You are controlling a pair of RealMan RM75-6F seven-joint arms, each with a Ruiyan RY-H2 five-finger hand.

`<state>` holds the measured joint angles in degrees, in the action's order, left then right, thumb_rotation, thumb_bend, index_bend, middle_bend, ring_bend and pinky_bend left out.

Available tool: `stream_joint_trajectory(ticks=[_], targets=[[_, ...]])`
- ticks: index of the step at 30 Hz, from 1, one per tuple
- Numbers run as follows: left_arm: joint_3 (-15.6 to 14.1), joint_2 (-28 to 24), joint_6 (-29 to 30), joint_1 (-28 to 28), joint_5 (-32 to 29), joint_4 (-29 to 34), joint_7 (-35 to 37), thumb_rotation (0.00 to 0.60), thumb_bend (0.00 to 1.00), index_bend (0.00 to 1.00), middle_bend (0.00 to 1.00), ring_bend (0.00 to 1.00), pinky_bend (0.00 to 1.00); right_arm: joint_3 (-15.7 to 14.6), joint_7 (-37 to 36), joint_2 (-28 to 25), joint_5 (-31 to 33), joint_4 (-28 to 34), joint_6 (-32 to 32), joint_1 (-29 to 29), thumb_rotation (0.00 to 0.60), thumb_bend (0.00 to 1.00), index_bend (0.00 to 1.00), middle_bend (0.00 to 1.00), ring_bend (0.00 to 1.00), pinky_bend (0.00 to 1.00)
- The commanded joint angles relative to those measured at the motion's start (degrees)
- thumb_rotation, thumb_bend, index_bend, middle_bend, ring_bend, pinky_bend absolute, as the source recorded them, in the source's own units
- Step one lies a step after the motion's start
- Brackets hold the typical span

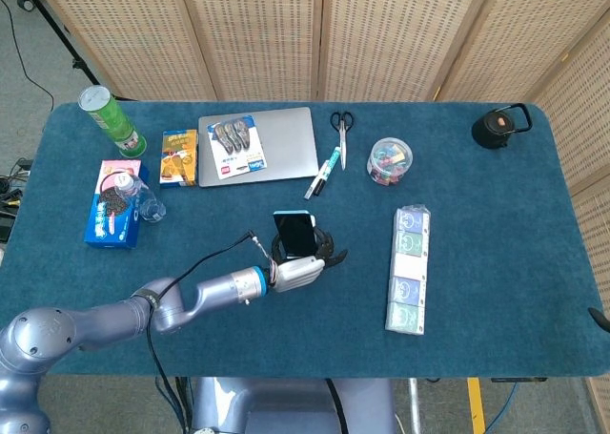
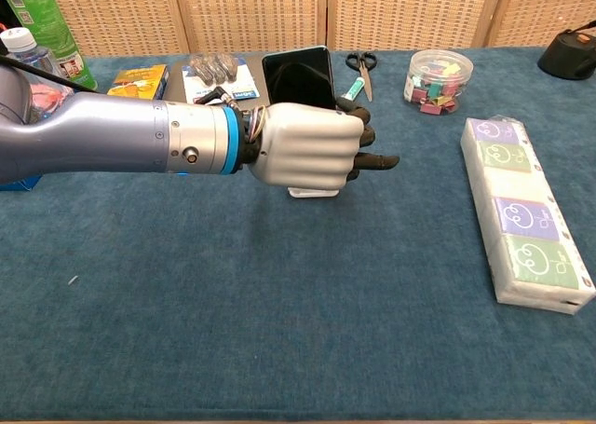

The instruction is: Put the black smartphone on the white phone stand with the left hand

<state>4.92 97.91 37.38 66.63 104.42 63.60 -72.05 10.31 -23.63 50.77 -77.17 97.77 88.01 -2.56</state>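
The black smartphone stands upright, its lower part hidden inside my left hand. Most fingers are still curled around it, while one finger points out to the right. Under the hand, only the base of the white phone stand shows on the cloth in the chest view. I cannot tell whether the phone sits in the stand's cradle. Of my right hand, only a fingertip shows at the right edge of the head view.
A long tissue pack lies to the right. Behind the hand are a laptop, scissors, a marker and a jar of clips. Snack boxes, a bottle and a green can stand far left.
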Motion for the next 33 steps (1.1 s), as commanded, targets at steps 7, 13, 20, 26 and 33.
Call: stream_joint_trajectory(ticks=[7, 13, 20, 26, 33], targets=[[0.81, 0.00, -0.26, -0.40, -2.11, 0.58, -1.89, 0.600, 0.00, 0.17, 0.00, 0.11, 0.38, 0.00, -0.41, -0.15, 0.03, -0.10, 0.05, -0.10, 0.600, 0.00, 0.00, 0.00, 0.00, 0.00], [2.15, 0.40, -1.82, -1.26, -5.66, 2.10, -6.09, 0.600, 0.00, 0.01, 0.00, 0.00, 0.32, -0.06, -0.32, -0.21, -0.11, 0.12, 0.13, -0.12, 0.600, 0.00, 0.00, 0.00, 0.00, 0.00], [1.98, -0.73, -0.99, -1.07, -6.15, 4.13, -6.17, 0.600, 0.00, 0.00, 0.00, 0.00, 0.32, -0.01, -0.49, -0.23, -0.02, 0.05, 0.08, -0.09, 0.600, 0.00, 0.00, 0.00, 0.00, 0.00], [2.13, -3.70, -0.33, -1.46, -7.17, 7.99, -6.08, 0.600, 0.00, 0.00, 0.00, 0.00, 0.29, -0.08, -0.53, -0.30, -0.17, 0.14, 0.21, -0.17, 0.600, 0.00, 0.00, 0.00, 0.00, 0.00], [1.41, -10.06, 4.12, -4.21, -7.26, 17.44, -4.57, 0.600, 0.00, 0.00, 0.00, 0.00, 0.23, -0.30, -0.34, -0.21, -0.60, 0.09, 0.31, -0.19, 0.600, 0.00, 0.00, 0.00, 0.00, 0.00]])
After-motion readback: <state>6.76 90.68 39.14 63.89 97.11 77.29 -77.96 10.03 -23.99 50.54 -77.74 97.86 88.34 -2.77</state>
